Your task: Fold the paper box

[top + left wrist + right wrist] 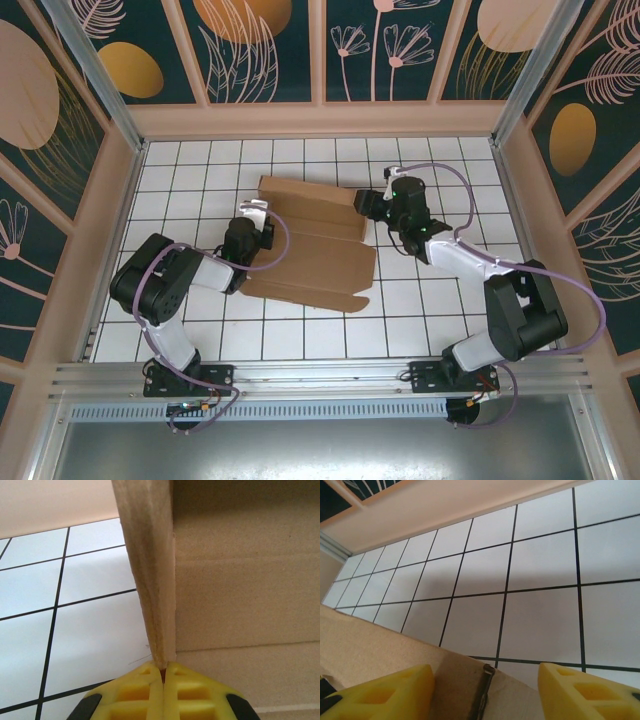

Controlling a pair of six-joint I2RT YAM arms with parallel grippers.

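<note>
Plain brown corrugated cardboard paper box (310,245) lay part-folded mid white-tiled table (180,180), betw. the two arms. Left gripper (163,672) was clamped shut on a flap edge at box's left side. Right gripper (485,680) stood open, jaws either side of box's right edge, not pinching it.

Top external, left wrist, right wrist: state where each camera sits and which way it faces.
Top external: above and behind the bases, looking down on the tiled table, the paper box and both arms.
Left wrist: on the left arm, looking along its yellow jaws, shut on a raised flap of the box.
Right wrist: on the right arm, looking past its open yellow jaws over the box's edge to the tiles.
Shared: all three show the box and tiles.
</note>
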